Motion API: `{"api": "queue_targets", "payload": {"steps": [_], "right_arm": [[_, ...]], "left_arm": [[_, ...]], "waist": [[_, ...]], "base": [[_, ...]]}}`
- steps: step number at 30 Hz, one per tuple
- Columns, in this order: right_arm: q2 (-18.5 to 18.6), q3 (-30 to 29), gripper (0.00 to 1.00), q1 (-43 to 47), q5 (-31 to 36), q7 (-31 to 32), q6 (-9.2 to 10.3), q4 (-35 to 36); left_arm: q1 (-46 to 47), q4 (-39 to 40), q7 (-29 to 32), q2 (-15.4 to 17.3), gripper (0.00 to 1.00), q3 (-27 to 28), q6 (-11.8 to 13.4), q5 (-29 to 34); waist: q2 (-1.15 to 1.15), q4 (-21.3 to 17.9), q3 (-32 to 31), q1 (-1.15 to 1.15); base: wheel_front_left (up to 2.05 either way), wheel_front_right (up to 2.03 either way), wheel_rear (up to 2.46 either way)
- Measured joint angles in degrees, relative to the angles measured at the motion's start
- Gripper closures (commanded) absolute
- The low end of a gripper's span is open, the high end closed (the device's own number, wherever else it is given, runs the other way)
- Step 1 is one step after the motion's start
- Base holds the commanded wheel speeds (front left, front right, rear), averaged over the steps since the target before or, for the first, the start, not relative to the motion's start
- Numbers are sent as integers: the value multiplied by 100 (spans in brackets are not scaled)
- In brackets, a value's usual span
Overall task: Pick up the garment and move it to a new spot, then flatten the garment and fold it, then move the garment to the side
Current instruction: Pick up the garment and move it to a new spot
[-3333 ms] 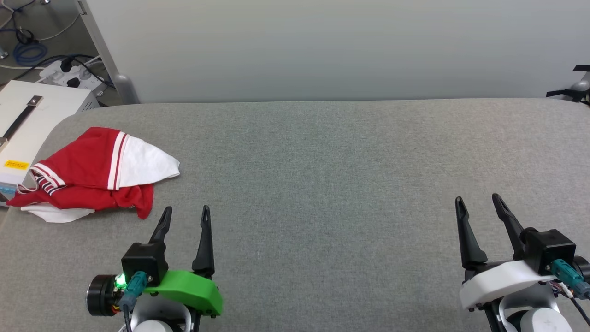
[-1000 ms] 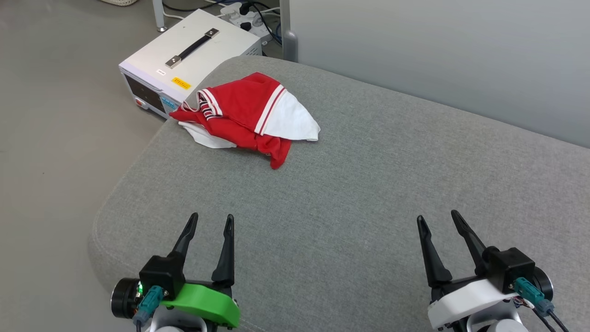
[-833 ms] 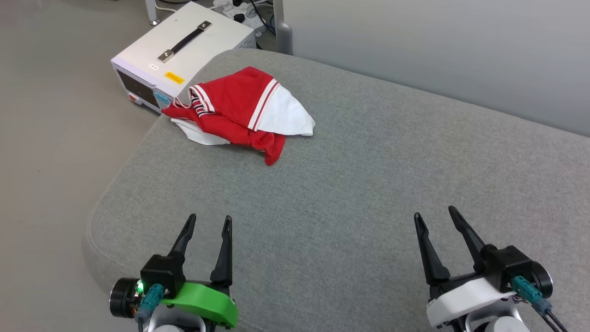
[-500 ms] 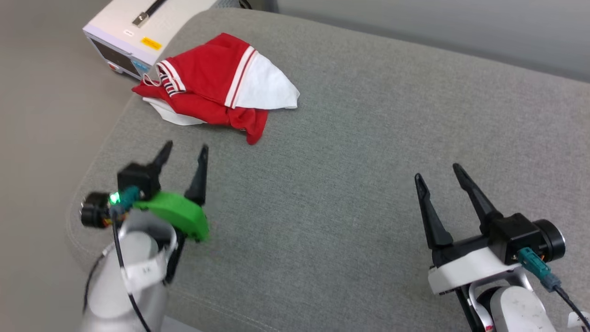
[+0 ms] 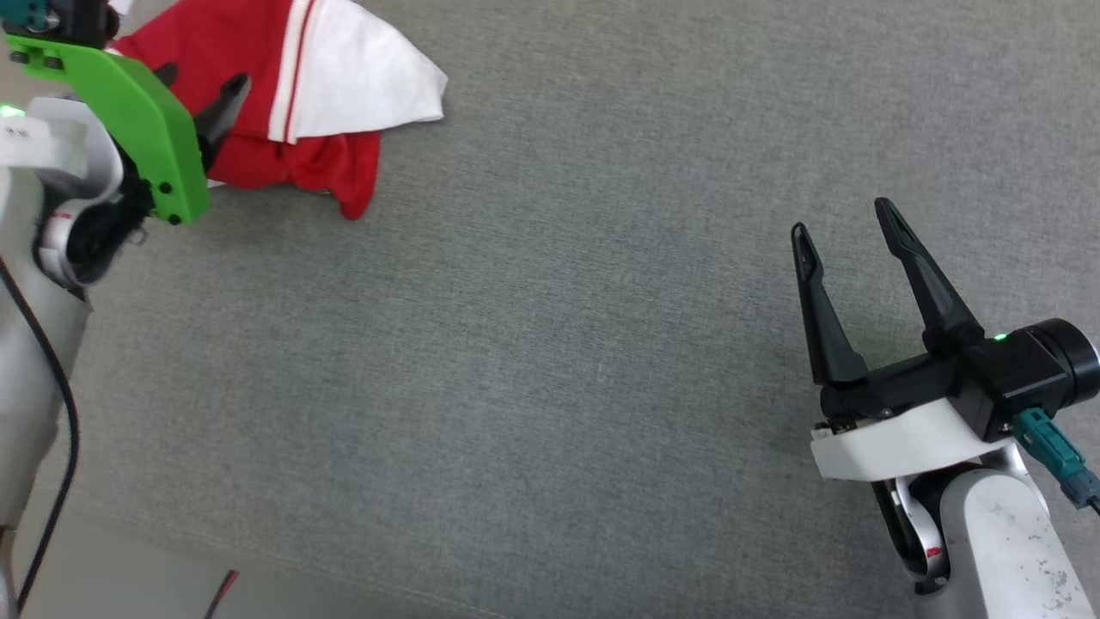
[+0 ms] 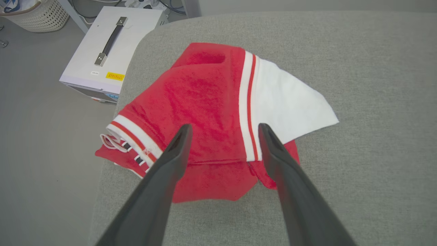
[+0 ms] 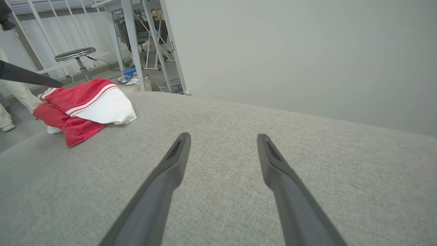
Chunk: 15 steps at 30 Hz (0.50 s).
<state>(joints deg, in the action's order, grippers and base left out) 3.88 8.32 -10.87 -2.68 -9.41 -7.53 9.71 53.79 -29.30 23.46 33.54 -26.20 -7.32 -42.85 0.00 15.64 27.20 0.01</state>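
Observation:
The garment [image 5: 258, 60] lies crumpled at the left end of the grey padded surface [image 5: 550, 344], red with a white sleeve and striped trim; its chest print is hidden in the folds. My left gripper [image 5: 206, 76] is open and hovers just over the garment's near side. In the left wrist view its fingers straddle the red cloth [image 6: 211, 102] without touching it, the left gripper [image 6: 225, 126] being empty. My right gripper [image 5: 840, 217] stands open and empty far to the right, low over bare fabric [image 7: 223, 135], with the garment [image 7: 85, 102] well off to its left.
A white box with a black handle [image 6: 102, 58] stands on the floor just past the surface's left edge, with a wicker basket [image 6: 34, 13] beyond it. A stool [image 7: 75, 54], table legs and a person's leg [image 7: 13, 92] are farther back. A grey wall [image 7: 290, 51] backs the surface.
The head camera has swung left and tilted down. My left gripper has gone forward from the near edge to over the garment. The right gripper has stayed open and has moved across and down.

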Motion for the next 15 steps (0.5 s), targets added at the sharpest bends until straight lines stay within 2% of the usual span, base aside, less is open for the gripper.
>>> {"api": "queue_targets", "payload": {"steps": [5,15], "right_arm": [[-7,24,0,-32,1,-56,1,-11],[-11,44,0,-132,109,-143,0,-29]], "left_arm": [[303,-253,665,326,0,-360,0,-617],[519,-991,792,402,0,-579,0,-1123]], "waist": [[0,-274,377,0],[0,-777,818,-1]], "base": [[0,0,0],[0,0,0]]}}
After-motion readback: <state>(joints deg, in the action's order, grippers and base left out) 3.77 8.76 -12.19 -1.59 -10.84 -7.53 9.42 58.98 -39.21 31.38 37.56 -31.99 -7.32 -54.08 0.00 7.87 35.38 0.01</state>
